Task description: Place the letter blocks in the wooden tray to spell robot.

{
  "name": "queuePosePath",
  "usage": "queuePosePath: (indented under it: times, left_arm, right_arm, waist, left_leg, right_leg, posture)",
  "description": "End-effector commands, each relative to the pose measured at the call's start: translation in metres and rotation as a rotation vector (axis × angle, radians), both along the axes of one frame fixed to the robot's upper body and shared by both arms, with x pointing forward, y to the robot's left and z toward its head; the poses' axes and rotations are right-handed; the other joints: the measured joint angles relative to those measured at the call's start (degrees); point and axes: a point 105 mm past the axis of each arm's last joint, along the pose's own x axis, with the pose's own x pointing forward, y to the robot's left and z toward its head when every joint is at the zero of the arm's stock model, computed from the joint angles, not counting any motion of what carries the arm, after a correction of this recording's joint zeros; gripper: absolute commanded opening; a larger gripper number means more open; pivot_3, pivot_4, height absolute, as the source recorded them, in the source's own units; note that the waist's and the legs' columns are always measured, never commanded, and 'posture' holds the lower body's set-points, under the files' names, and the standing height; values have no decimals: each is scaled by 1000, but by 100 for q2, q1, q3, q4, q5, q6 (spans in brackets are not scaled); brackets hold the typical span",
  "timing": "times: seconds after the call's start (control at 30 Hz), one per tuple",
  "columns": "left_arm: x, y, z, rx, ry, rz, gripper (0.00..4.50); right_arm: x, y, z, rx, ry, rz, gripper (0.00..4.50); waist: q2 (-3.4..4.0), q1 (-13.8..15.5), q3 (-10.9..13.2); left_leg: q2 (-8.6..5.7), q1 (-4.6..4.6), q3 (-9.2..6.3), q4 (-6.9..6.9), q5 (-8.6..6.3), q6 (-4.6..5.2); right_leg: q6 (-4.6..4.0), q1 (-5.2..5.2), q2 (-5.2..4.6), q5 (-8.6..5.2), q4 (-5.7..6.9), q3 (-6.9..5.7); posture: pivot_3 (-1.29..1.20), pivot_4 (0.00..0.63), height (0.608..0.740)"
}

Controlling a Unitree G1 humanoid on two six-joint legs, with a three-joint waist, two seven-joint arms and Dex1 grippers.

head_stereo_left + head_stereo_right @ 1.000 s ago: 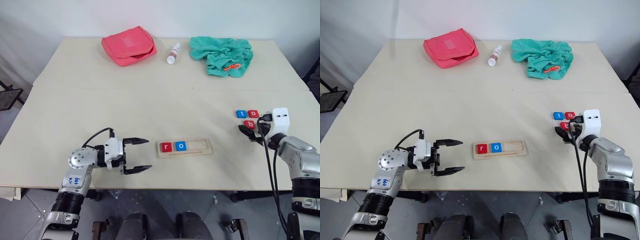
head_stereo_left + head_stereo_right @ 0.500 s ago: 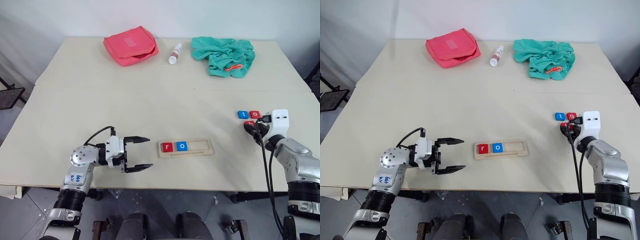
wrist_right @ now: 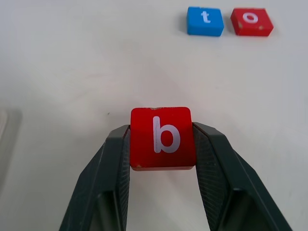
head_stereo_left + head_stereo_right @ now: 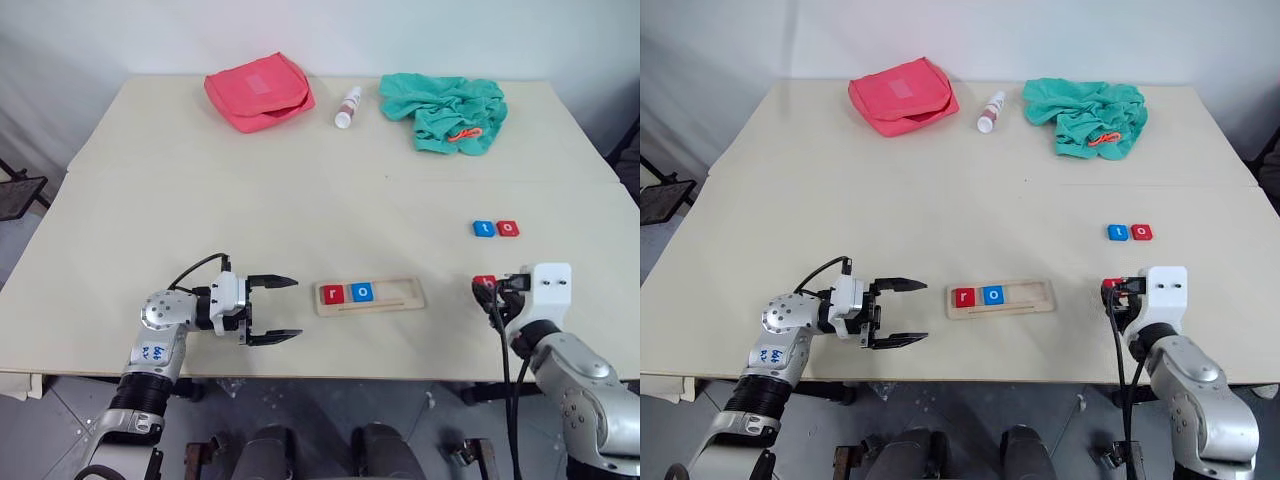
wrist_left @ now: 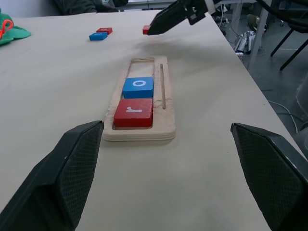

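Since a second ago the right gripper [image 4: 487,290] has pulled back from the loose tiles toward the robot and inward, taking the red b tile [image 3: 162,137] with it; the blue t tile [image 4: 484,228] and red o tile [image 4: 509,228] lie side by side where they were.

At the left, the left gripper [image 4: 280,310] hovers level just beside the wooden tray [image 4: 410,296], fingers spread and empty. The tray holds the red r tile [image 5: 134,111] and blue o tile [image 5: 138,87], with a small gap between them, at its left end.

The step in hand looks like carrying b toward the tray. The next move calls for setting it on the table, short of the tray. The right gripper points forward, slightly down, clamped on the b tile's sides.
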Motion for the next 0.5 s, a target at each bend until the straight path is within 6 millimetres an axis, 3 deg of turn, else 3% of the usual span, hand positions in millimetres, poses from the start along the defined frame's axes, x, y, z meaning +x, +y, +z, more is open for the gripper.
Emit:
queuePosePath:
  times: [0.03,0.2,0.5]
  left_arm:
    - [3,0,7,-25,-40,-6,4500]
    - [5,-4,7,-27,-54,-15,4500]
    - [3,-5,9,-36,-65,-8,4500]
  right_arm:
    - [-3,5,3,22,-24,-9,1466]
    - [1,10,3,28,-23,14,1466]
    - [-5,17,11,13,-48,85,4476]
  waist:
    - [0,0,0]
    - [0,-3,0]
    - [0,-3,0]
  left_leg:
    - [-1,0,0,0,0,0]
    - [-6,0,0,0,0,1]
    - [-6,1,-1,-1,0,1]
  right_leg:
    - [0,0,0,0,0,0]
    - [0,0,-1,0,1,0]
    - [0,0,-2,0,1,-1]
  posture:
    - [0,150,740]
    - [0,150,740]
    - [0,150,740]
